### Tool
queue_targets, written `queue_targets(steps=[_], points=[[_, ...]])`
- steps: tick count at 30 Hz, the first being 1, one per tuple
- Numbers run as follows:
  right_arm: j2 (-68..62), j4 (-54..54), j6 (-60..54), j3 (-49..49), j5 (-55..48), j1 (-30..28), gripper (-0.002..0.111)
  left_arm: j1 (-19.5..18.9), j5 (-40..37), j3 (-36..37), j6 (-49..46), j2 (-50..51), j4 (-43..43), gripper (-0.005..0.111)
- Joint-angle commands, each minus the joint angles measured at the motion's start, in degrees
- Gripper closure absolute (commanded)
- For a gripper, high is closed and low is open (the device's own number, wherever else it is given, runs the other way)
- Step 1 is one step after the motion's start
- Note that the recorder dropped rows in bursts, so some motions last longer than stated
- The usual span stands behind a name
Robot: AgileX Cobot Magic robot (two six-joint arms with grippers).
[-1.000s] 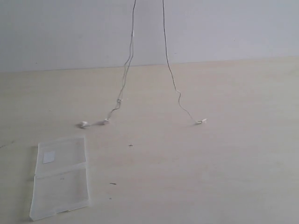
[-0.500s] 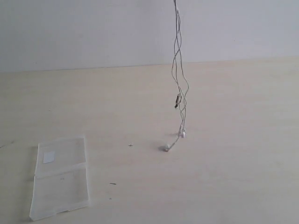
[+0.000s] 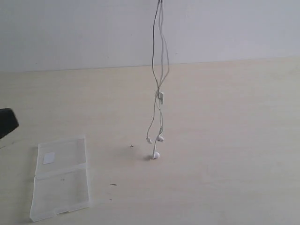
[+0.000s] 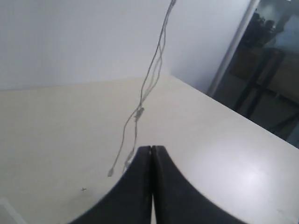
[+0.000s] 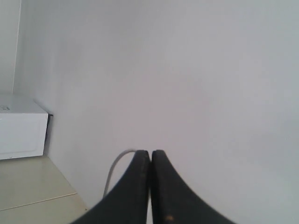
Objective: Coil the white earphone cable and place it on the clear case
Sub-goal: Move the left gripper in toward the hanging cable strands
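Now the white earphone cable [image 3: 159, 93] hangs pinched in the right gripper [image 5: 150, 153], lowest earbud [image 3: 154, 155] touching the tabletop's [image 3: 225, 140] middle; clear case [image 3: 61, 178] sits by the near-left corner. Empty left gripper [image 4: 152, 149], jaws pressed together. Limp, featherlight wire: grab it mid-strand.

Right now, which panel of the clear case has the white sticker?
The clear case's far panel: the white sticker sits near its left edge. The near panel has none.
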State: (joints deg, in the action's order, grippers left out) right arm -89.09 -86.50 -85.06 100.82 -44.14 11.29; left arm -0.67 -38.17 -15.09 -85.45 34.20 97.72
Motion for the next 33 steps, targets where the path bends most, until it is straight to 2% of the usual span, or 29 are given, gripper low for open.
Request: queue_targets(steps=[1, 2, 4, 5, 6, 7, 10, 13, 17, 26, 33], points=[[0.28, -0.24, 0.08, 0.25, 0.56, 0.02, 0.108, 0.26, -9.85, -5.98, -5.35, 16.85, 2.22, 0.099], [0.32, -0.25, 0.22, 0.25, 0.56, 0.02, 0.108, 0.26, -11.82, -7.15, -6.42, 21.09, 2.22, 0.094], [0.32, -0.25, 0.97, 0.25, 0.56, 0.02, 0.108, 0.26, -15.08, -11.03, -7.84, 29.96, 2.22, 0.07], [0.43, -0.25, 2.72, 0.25, 0.4, 0.02, 0.108, 0.61, -16.54, -13.63, -9.2, 35.09, 2.22, 0.051], [0.42, -0.25, 3.04, 0.25, -0.61, 0.02, 0.108, 1.91, -16.98, -15.58, -11.15, 38.43, 2.22, 0.039], [0.42, -0.25, 3.04, 0.25, -1.32, 0.02, 0.108, 3.2, -16.98, -17.02, -13.39, 40.27, 2.22, 0.034], [0.93, -0.09, 4.36, 0.25, -1.56, 0.02, 0.108, 7.99, -16.66, -21.75, -20.29, 44.64, 2.22, 0.033], [1.57, 0.01, 4.73, 0.25, -1.56, 0.02, 0.108, 12.99, -14.8, -26.84, -21.75, 48.68, 2.22, 0.033], [2.79, 1.89, 7.73, 0.25, -1.56, 0.02, 0.108, 18.48, -6.77, -33.51, -24.08, 53.16, 2.22, 0.033], [3.15, 4.65, 13.77, 0.25, 2.23, 0.02, 0.108, 22.07, -1.5, -38.08, -23.58, 59.05, 2.22, 0.033], [3.15, 4.65, 15.88, 0.25, 4.06, 0.02, 0.108, 28.59, 13.73, -42.43, -23.39, 61.8, 2.22, 0.033]])
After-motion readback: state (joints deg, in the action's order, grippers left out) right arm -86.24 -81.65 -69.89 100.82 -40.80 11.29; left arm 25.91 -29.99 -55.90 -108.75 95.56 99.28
